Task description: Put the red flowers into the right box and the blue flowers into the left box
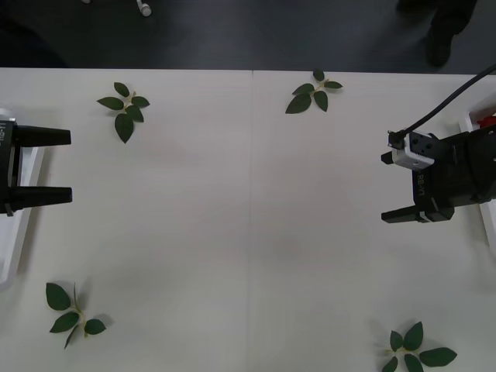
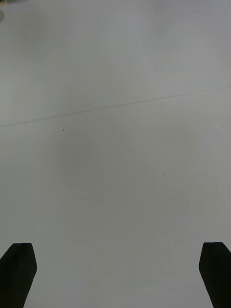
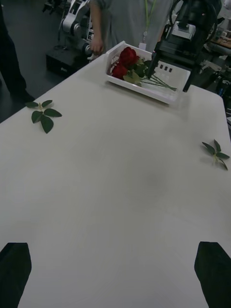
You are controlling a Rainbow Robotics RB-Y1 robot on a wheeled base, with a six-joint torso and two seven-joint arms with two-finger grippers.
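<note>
Deep red artificial roses point(image 3: 126, 61) with thin green stems and dark leaves lie together inside a shallow white plastic tray point(image 3: 163, 94) at the table's right edge, heads toward one end, stems stretched across it. Another white tray's rim point(image 1: 17, 246) shows at the table's left edge.

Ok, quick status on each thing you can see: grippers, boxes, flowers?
left gripper: open, over the table's left edge.
right gripper: open, by the right box.
right box: holds red flowers.
red flowers: lying in the right box.
left box: contents hidden.
leaf sprigs: loose on the table.
</note>
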